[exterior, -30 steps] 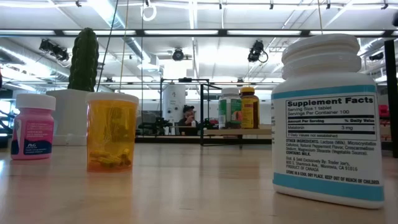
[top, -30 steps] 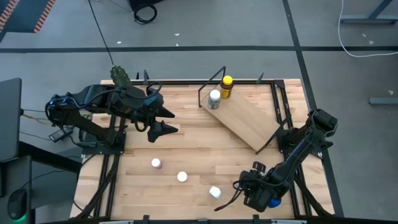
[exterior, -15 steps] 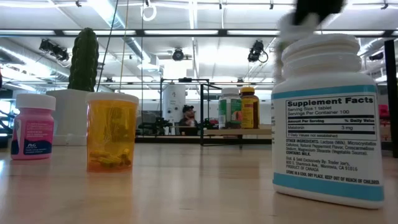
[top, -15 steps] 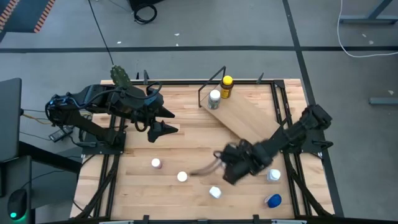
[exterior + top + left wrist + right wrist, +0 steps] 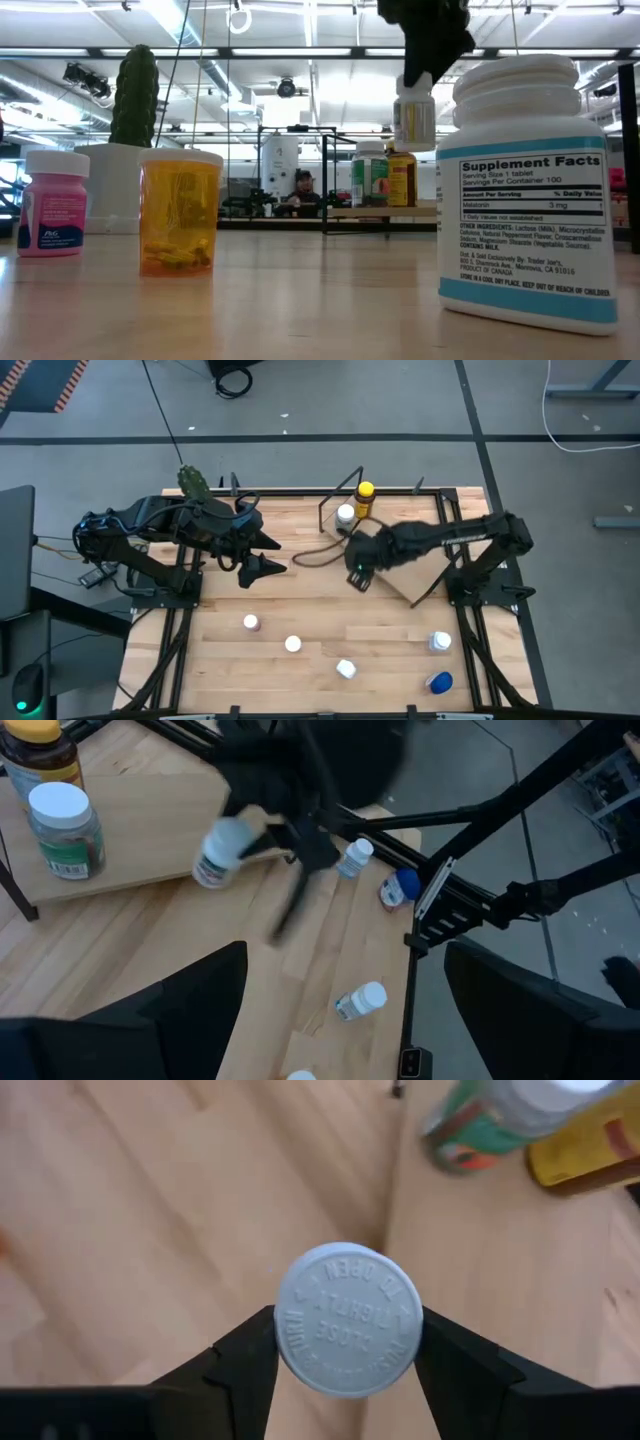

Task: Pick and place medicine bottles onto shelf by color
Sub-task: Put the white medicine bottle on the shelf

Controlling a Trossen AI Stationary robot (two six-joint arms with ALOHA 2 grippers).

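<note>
Right gripper (image 5: 345,1355) has swung from the table's near edge to the shelf (image 5: 400,565), fingers clamped on a white-capped bottle (image 5: 347,1319); placement imminent; left gripper (image 5: 262,557) waits, spread open

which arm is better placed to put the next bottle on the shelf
Right. Its claw is shut on a white-capped bottle and hangs at the shelf edge, near the two bottles already there. The left claw waits off to the side, holding nothing.
</note>
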